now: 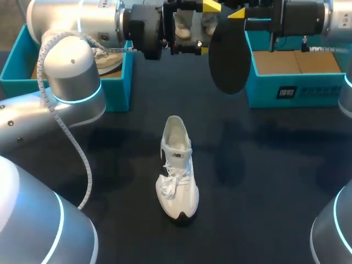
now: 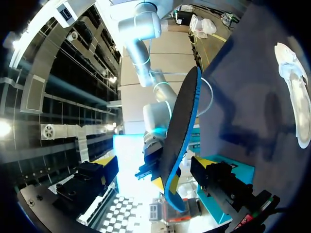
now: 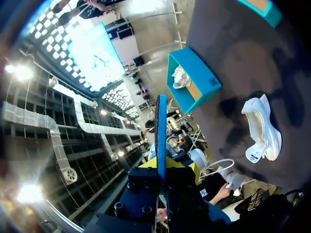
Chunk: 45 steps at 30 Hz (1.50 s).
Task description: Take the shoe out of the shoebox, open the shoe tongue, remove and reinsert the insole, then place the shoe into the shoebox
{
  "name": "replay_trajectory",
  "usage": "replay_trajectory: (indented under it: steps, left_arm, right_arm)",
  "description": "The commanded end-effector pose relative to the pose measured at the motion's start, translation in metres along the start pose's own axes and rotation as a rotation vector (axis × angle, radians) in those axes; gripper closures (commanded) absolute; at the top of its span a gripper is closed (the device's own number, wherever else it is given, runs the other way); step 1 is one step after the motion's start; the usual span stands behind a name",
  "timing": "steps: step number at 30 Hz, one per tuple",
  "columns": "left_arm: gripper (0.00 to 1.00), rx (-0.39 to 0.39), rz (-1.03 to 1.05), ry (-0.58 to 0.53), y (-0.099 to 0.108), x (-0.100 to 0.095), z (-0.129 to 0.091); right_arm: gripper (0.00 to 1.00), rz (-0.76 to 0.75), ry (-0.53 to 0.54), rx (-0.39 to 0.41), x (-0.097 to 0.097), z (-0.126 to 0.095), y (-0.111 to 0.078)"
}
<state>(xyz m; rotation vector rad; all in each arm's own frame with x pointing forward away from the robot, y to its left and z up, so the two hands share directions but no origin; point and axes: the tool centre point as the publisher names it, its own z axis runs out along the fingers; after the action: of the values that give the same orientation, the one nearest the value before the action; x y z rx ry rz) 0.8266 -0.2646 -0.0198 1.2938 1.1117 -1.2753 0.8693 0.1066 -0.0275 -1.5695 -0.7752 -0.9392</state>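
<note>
**Inspector A:** Status of the task?

**Inspector B:** Partway. The shoe [image 1: 177, 165] stands on the table [image 1: 264, 181], outside any box, toe toward the robot. Its insole [image 1: 230, 55] is out, raised beyond the shoe's heel. It is pinched edge-on between the yellow tips of the right gripper [image 3: 163, 167]. The left gripper [image 2: 154, 164] sits beside the insole with its fingers spread, one on each side, and I judge that it grips nothing. Outstanding: reinserting the insole and boxing the shoe.

**Inspector A:** Anything unverifiable?

**Inspector B:** The tongue. The laces look loose and the collar gapes, but I cannot confirm it is pulled open. Whether a left finger brushes the insole is also unclear. Beyond the shoe's heel, off to either side, are the left shoebox [image 1: 118, 88], which holds a second shoe [image 1: 107, 58], and the right shoebox [image 1: 297, 93], which shows only cardboard. The arms hide part of both. Which one is the destination is not evident.
</note>
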Motion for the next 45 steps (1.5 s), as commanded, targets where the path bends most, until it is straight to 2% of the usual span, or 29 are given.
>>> replay_trajectory:
  steps: [1,8,9,11,13,15,16,27,31,32,34,40,41,42,45]
  left_arm:
    - [0.0,-0.002,0.0,0.001,0.0,-0.001,0.001]
    - [0.0,0.002,0.003,0.003,-0.001,-0.002,0.0]
    - [0.02,0.002,0.002,0.003,-0.001,-0.002,0.0]
    - [0.17,0.004,0.001,0.004,-0.002,-0.002,0.0]
    - [0.24,0.006,0.001,0.004,-0.002,-0.002,0.0]
    - [0.48,0.009,0.002,0.005,-0.003,-0.001,0.0]
    - [0.53,0.01,0.002,0.006,-0.003,-0.001,0.0]
    - [0.58,0.014,-0.01,0.014,-0.006,-0.001,-0.003]
    - [0.75,0.017,-0.013,0.01,-0.006,-0.001,-0.002]
    - [0.9,0.019,-0.013,0.011,-0.006,-0.001,-0.003]
    - [1.0,0.022,-0.013,0.013,-0.007,0.0,-0.003]
    - [1.0,0.024,-0.023,0.017,-0.013,0.014,-0.007]
    - [1.0,0.024,-0.024,0.019,-0.017,0.018,-0.008]
    - [1.0,0.025,-0.026,0.021,-0.019,0.021,-0.009]
    - [1.0,0.024,-0.03,0.024,-0.025,0.033,-0.011]
  right_arm:
    - [1.0,0.004,-0.013,0.01,0.002,0.003,0.004]
    - [1.0,0.017,-0.008,0.012,0.0,0.007,0.005]
    - [1.0,0.019,-0.008,0.012,0.0,0.008,0.005]
    - [1.0,0.025,-0.004,0.017,0.0,0.01,0.006]
    - [1.0,0.027,-0.006,0.022,-0.001,0.012,0.006]
    - [1.0,0.03,-0.005,0.029,0.0,0.014,0.006]
    - [1.0,0.029,-0.005,0.031,0.0,0.015,0.006]
    - [1.0,0.034,-0.017,0.056,0.004,0.023,0.007]
    - [1.0,0.038,-0.014,0.064,0.001,0.028,0.005]
    - [1.0,0.038,-0.014,0.066,0.0,0.029,0.005]
    - [1.0,0.037,-0.014,0.068,0.0,0.031,0.004]
    - [1.0,0.034,-0.01,0.076,-0.001,0.034,0.002]
    - [0.89,0.017,-0.016,0.068,-0.002,0.034,0.002]
    - [0.0,0.006,-0.014,0.065,-0.002,0.032,0.002]
    - [0.0,-0.029,-0.003,0.053,-0.001,0.027,0.0]
